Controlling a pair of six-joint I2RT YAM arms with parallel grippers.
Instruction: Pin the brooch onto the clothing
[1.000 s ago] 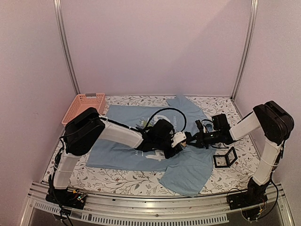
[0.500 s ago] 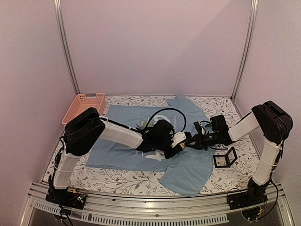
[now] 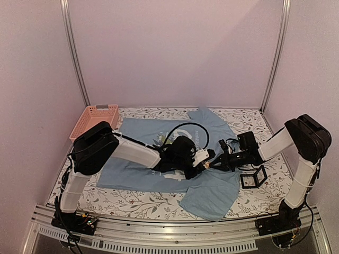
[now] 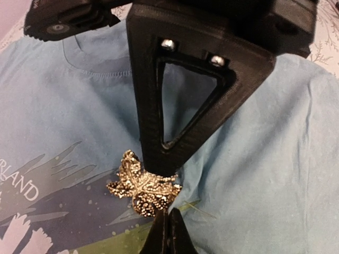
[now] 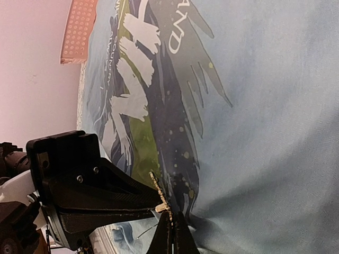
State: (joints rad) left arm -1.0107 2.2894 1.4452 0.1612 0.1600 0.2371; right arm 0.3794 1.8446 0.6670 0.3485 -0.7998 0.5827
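The clothing [image 3: 132, 135], a light blue T-shirt, lies flat on the table. The brooch [image 4: 142, 186], a small pale-gold glittery cluster, rests on the dark chest print and shows edge-on in the right wrist view [image 5: 158, 191]. My right gripper [image 5: 172, 228] is shut with the brooch's glittery edge between its tips; its black finger [image 4: 151, 111] comes down onto the brooch's top. My left gripper [image 4: 169, 233] is shut too, with its tips against the brooch's lower edge at a raised fold of shirt. Whether it pinches fabric or brooch I cannot tell. Both grippers meet at mid-shirt [image 3: 207, 164].
A pink basket [image 3: 95, 119] stands at the table's back left, beside the shirt's hem. A small black open-frame box [image 3: 253, 177] sits on the floral tablecloth just right of the shirt, near the right arm. Metal posts rise at both back corners.
The right gripper has shifted only slightly and still meets the left gripper over the shirt. The left arm has held still.
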